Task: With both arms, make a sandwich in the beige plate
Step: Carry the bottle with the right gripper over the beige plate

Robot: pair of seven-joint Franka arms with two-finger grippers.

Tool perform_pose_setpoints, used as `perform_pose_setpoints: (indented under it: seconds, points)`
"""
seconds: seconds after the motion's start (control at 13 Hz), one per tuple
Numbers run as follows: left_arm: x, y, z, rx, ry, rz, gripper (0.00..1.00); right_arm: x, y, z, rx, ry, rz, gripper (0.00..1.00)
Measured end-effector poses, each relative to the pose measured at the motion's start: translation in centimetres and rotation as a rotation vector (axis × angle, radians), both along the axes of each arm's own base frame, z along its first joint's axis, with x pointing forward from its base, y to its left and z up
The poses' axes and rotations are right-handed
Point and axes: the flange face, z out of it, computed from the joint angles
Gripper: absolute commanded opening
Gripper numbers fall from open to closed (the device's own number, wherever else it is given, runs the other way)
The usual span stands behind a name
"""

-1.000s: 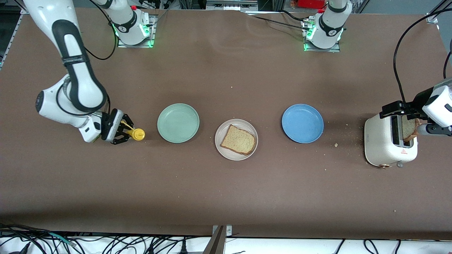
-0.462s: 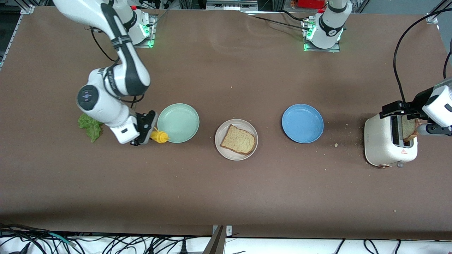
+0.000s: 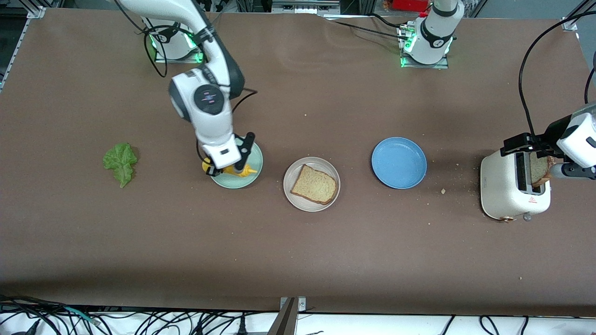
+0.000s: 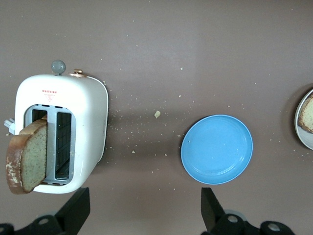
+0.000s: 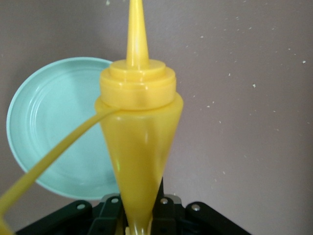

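One bread slice [image 3: 314, 184] lies on the beige plate [image 3: 289, 195] at the table's middle. A second slice [image 3: 540, 168] stands out of a slot of the white toaster [image 3: 505, 190] at the left arm's end; it also shows in the left wrist view [image 4: 27, 159]. The lettuce leaf [image 3: 120, 162] lies on the table at the right arm's end. My right gripper [image 3: 228, 167] is shut on a yellow squeeze bottle [image 3: 242, 170] over the mint-green plate [image 3: 255, 157]. My left gripper [image 3: 525, 144] is open and empty above the toaster and waits.
The blue plate [image 3: 399, 163] sits between the beige plate and the toaster. Crumbs lie scattered on the brown table around the toaster [image 4: 83, 103] and the blue plate [image 4: 217, 149]. The mint-green plate [image 5: 49, 127] shows under the bottle [image 5: 139, 127].
My right arm has carried the yellow bottle from the right arm's end of the table to over the mint-green plate, uncovering the lettuce. The left arm has not moved.
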Motion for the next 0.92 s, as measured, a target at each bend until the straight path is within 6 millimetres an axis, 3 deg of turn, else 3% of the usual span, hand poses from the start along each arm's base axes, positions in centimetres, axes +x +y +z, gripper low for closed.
perform_pose_setpoints:
  seconds: [0.31,0.69,0.92]
  points:
    - [0.0,-0.1,0.0,0.0,0.001,-0.001,1.0,-0.4,5.5,0.5,-0.154,-0.015,-0.002,0.0]
    - [0.0,-0.1,0.0,0.0,0.001,-0.001,1.0,-3.9,10.8,-4.2,-0.263,-0.129,-0.071,0.0]
    - [0.0,-0.1,0.0,0.0,0.001,-0.001,1.0,-3.6,12.6,-4.7,-0.362,-0.166,-0.067,0.0]
